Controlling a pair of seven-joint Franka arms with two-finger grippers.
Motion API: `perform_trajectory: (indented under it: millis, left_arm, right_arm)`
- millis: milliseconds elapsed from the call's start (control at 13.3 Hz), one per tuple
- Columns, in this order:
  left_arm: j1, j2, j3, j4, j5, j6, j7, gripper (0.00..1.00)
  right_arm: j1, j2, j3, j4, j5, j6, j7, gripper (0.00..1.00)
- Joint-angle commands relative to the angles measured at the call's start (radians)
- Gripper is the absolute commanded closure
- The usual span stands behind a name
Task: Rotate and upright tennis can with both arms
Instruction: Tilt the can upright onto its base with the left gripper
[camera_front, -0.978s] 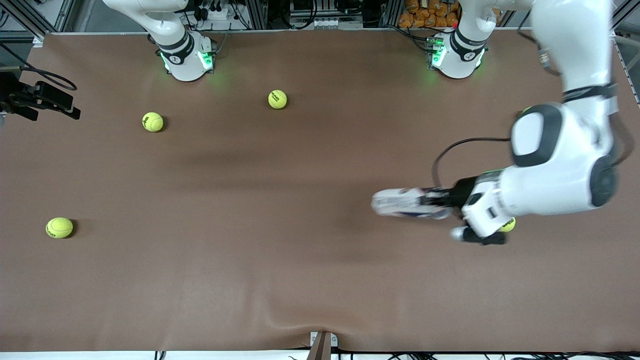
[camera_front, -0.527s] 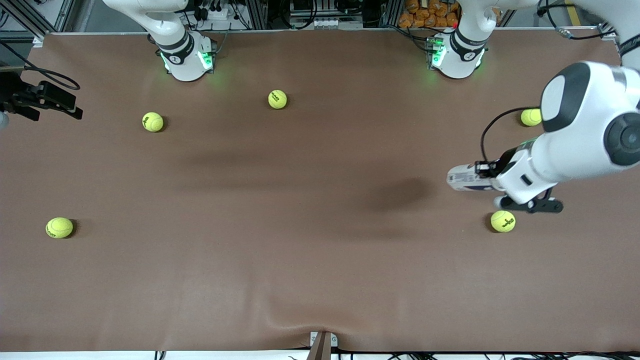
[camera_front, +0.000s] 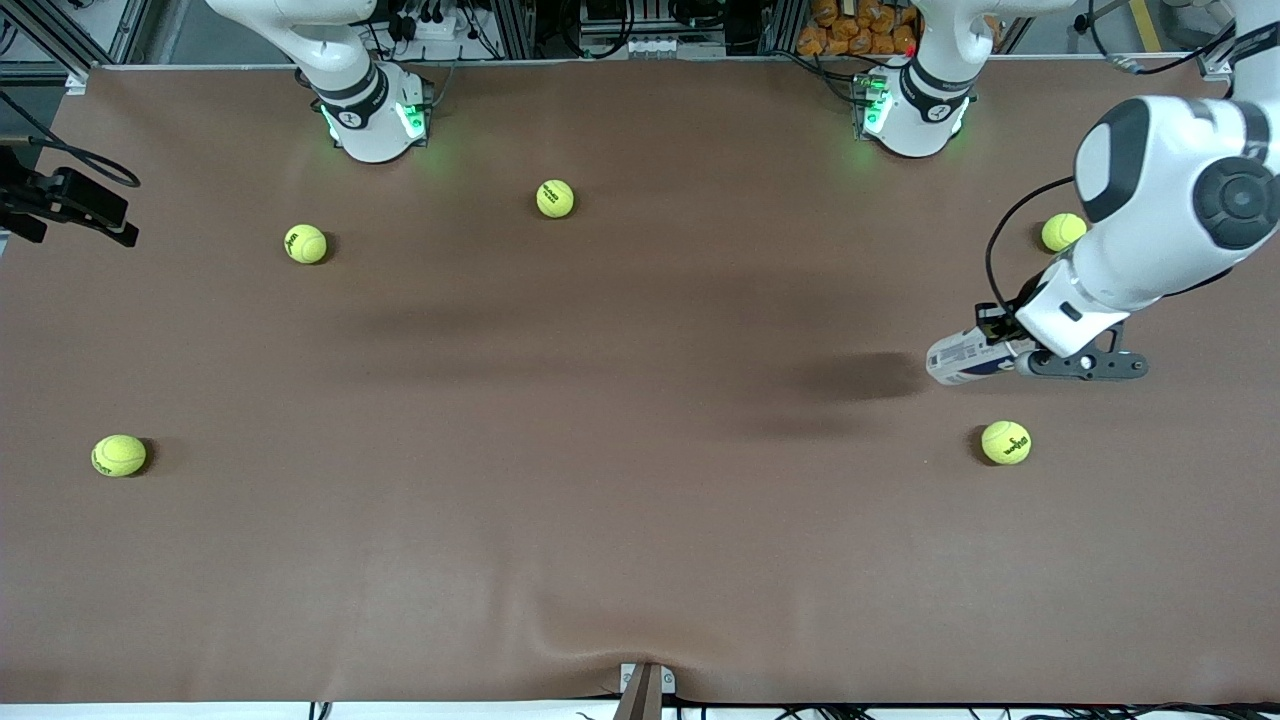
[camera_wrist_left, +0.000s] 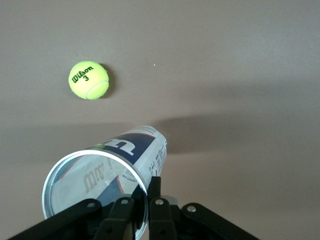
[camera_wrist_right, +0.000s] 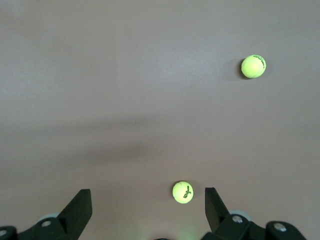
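Note:
The tennis can (camera_front: 958, 358) hangs tilted in the air over the left arm's end of the table, white-silver with navy and red marks. My left gripper (camera_front: 1000, 345) is shut on the can's metallic rim. In the left wrist view the can (camera_wrist_left: 131, 152) points its open end toward the camera, and the left gripper (camera_wrist_left: 145, 192) pinches the rim wall between its black fingers (camera_wrist_left: 155, 195). My right gripper (camera_wrist_right: 149, 209) is open and holds nothing, high over the right arm's end of the table. It shows as a black hand (camera_front: 115, 225) at the table's edge.
Yellow tennis balls lie scattered: one (camera_front: 1005, 442) nearer the front camera than the can, one (camera_front: 1062, 232) farther. Three more (camera_front: 555, 198), (camera_front: 305, 243), (camera_front: 118, 455) lie toward the right arm's end. The can's shadow (camera_front: 860, 375) falls on the brown mat.
The left arm has carried the can from the middle of the table toward its own end and swung its elbow up. The right gripper has drifted slightly outward.

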Motion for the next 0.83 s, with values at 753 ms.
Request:
perform_trajectory:
  millis: [753]
  left_arm:
    - [0.003,0.041,-0.004,-0.125,0.072,0.243,0.000,1.00]
  right_arm:
    - [-0.016,-0.009,0.011,-0.016,-0.004,-0.004,0.037,0.00]
